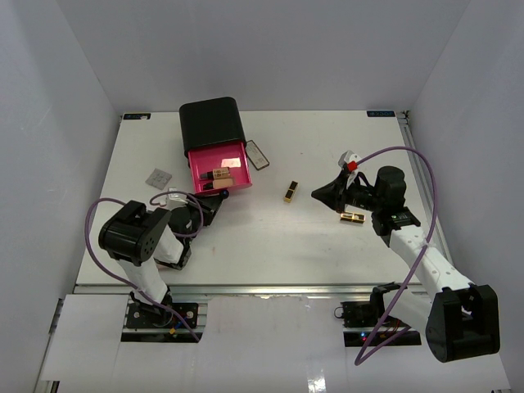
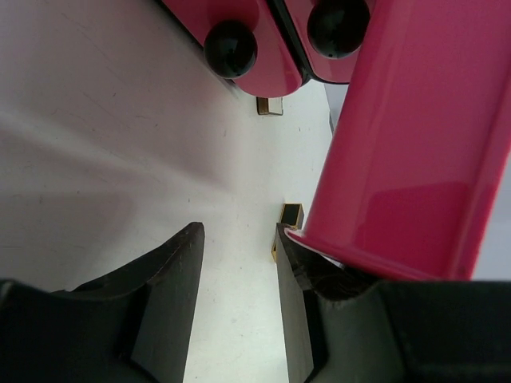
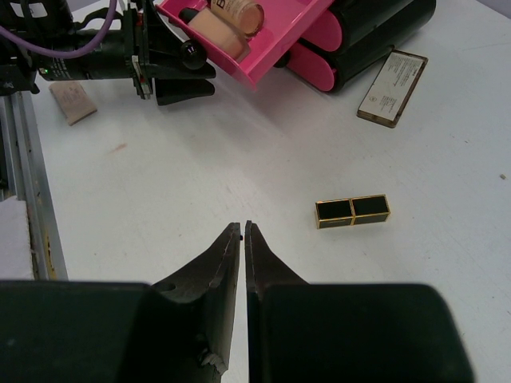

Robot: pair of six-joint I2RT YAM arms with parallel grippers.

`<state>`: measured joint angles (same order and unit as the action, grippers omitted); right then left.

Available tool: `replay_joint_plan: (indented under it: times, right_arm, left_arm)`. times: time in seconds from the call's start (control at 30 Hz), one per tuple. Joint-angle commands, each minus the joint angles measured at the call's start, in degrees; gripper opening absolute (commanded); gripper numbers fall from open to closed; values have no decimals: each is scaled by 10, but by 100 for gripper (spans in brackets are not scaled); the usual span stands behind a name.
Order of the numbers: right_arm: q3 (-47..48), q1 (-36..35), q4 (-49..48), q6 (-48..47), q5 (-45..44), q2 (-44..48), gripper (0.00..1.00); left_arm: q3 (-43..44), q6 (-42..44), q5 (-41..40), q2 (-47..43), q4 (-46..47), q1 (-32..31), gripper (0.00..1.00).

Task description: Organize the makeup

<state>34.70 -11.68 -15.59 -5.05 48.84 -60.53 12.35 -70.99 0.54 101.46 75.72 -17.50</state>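
Right pincer [image 3: 243, 228], tips together, near a lipstick tube [image 3: 352, 211].

Legible text check: nothing I can read in full.
Right wrist view: the beige dark-capped foundation bottle [image 3: 236, 16] lying in the open pink plastic drawer [image 3: 271, 49] carries dark lettering cut by the frame edge; I make out only what may be a "B". The flat rectangular compact with a pale face [image 3: 391, 86] bears lines of fine print, too small to read. Top camera: a small blue label [image 1: 136, 116] at the far left corner of the white table [image 1: 270, 246] and another blue label [image 1: 381, 113] at the far right are blurred.
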Motion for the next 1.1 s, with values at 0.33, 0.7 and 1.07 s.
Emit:
replay_joint_plan:
  times: [0.33,0.7,1.07]
  right_arm:
    - [-1,4,-22,-7,14,0,13]
    - [-1,4,-22,-7,16,3,13]
    - [-1,8,-22,-5,21,5,13]
  left_arm:
    - [34,25,-10,-105,66,-2,55]
    - [62,41,-14,-163,-2,-2,59]
    - [115,46,5,-150,-35,21,59]
